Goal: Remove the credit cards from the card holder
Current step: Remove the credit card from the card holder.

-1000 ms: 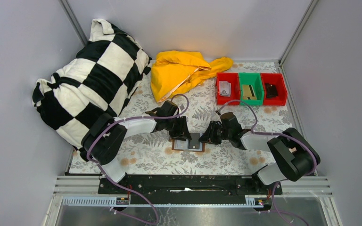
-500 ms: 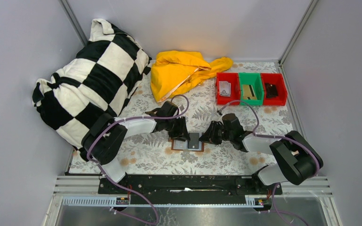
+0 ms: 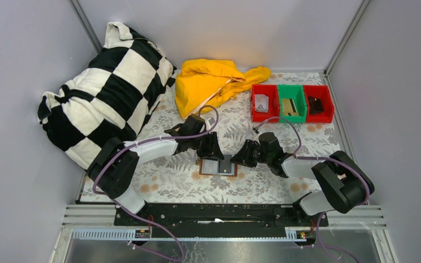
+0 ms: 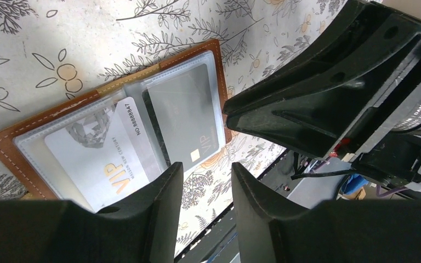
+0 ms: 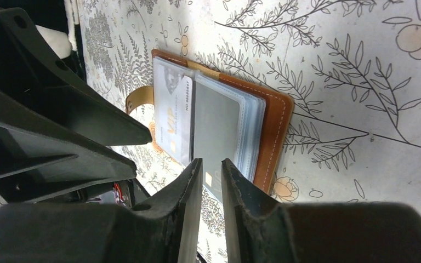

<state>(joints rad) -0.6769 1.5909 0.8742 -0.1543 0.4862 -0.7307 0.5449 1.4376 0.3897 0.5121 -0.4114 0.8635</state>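
Centrally, toward the near side of the floral table [image 3: 164,181], the brown card holder [image 5: 277,137] lies open and flat with its clear sleeves facing up. Its left half carries a silver card [image 4: 87,159] printed VIP, and its right half carries a dark grey card [image 4: 186,115] with a small gold chip. The left jaws reach in from the far left and stand moderately apart above the silver card's half, holding nothing. The right jaws reach in from the right and are drawn to a narrow slit at the grey card's outer edge. The table pattern shows through the slit, so they hold nothing. Far left lies a checkered pillow [image 3: 109,87] and far centre a yellow cloth [image 3: 208,82]. Far right, in a row, stand the left red bin [image 3: 264,87], the green bin [image 3: 291,87] and the right red bin [image 3: 318,87].
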